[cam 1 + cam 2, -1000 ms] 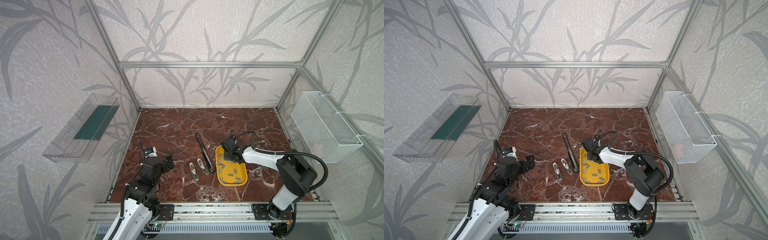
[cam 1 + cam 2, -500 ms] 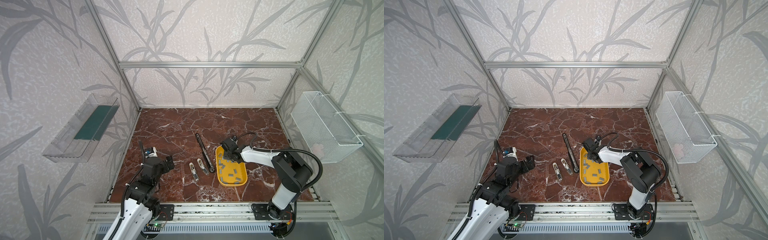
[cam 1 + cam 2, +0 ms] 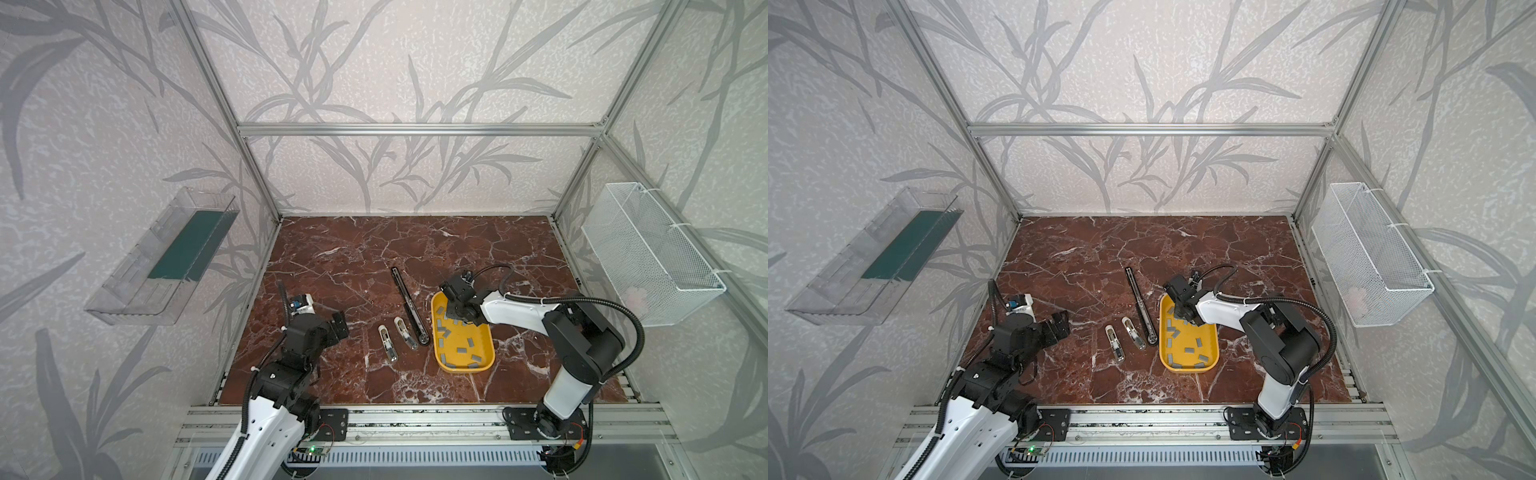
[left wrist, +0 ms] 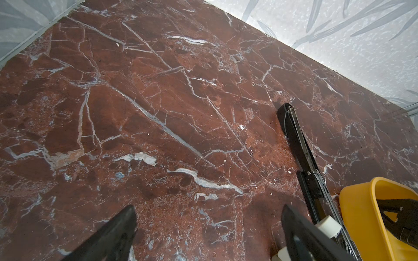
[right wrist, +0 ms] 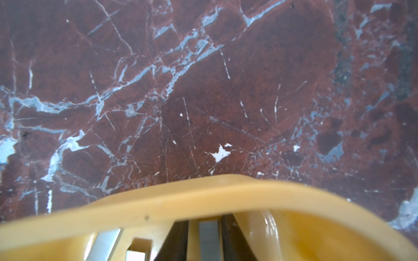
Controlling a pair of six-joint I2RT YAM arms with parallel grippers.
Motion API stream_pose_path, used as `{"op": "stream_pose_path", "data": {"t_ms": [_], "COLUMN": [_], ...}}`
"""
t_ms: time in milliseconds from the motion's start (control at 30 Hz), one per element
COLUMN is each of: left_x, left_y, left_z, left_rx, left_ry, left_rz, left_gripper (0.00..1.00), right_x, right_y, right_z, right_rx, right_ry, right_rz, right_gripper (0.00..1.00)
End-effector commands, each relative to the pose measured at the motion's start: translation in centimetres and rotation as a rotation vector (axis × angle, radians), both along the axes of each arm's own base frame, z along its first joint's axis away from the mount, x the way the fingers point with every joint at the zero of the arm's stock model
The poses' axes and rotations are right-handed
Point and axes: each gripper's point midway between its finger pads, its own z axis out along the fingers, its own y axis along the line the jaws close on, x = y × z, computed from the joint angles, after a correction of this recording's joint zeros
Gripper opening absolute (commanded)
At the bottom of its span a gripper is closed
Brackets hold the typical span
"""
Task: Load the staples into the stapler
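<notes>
Down at the tray's (image 3: 463, 370) far end, right gripper (image 5: 204, 226) has drawn its jaws in over the last second to flank one staple strip (image 5: 208, 239). The view is blurred, so I cannot tell if it bites yet. Pickup looks under way. Other staples (image 3: 471, 341) lie loose in the tray. Just left of it the stapler (image 3: 409, 307) lies open and looks unloaded. Near the tabletop's left edge, left gripper (image 3: 338, 326) is spread wide and empty.

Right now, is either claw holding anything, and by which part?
Nothing is gripped yet. The left claw is open, empty. The right claw straddles one staple strip across its long edges in the yellow tray, gaps showing.
</notes>
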Motion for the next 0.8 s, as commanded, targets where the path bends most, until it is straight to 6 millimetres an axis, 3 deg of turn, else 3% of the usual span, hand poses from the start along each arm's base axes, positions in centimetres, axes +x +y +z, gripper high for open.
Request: {"op": "stream_pose_path", "data": {"t_ms": [0, 467, 633, 767], "left_x": [0.0, 0.0, 0.0, -0.1], "left_y": [0.1, 0.1, 0.1, 0.2], "left_z": [-0.2, -0.3, -0.3, -0.4], "left_rx": [0.007, 0.006, 0.008, 0.011], "left_ry": [-0.004, -0.005, 0.000, 0.004], "left_rz": [-0.001, -0.002, -0.001, 0.004], "left_gripper": [0.99, 0.99, 0.99, 0.99], "right_x": [-2.0, -2.1, -2.1, -2.2], "right_y": [-1.0, -1.1, -0.9, -0.7], "right_z": [-1.3, -1.5, -0.5, 1.7], "right_rx": [-0.041, -0.049, -0.040, -0.014], "right_ry": [0.087, 0.089, 0.065, 0.018], "right_rz": [0.010, 0.023, 0.044, 0.070], "right_gripper": [0.28, 0.11, 0.11, 0.11]}}
